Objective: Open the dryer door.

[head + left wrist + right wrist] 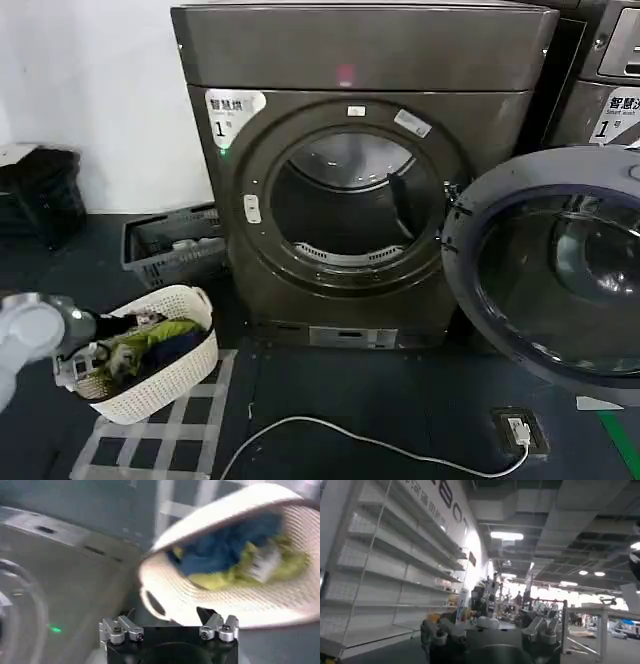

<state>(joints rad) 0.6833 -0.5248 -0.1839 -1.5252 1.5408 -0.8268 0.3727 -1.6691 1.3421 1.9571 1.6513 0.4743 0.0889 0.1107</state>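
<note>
Head view: dryer door (550, 275) swung fully open rightward; left gripper (169, 628) jaws open near white basket (165, 375) rim.

The dryer door (470, 270) is showing a matt grey plastic inner face around dark, glossy tinted glass; the dryer body (360, 60) is looking like brushed dark metal, faintly sheened. The white laundry basket (175, 375) is appearing as woven plastic, holding soft cloth (150, 340).

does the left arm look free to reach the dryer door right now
Probably not. The left gripper sits by the white laundry basket at the robot's far left, while the dryer door already hangs open far to the right, with the dryer's front between them.
</note>
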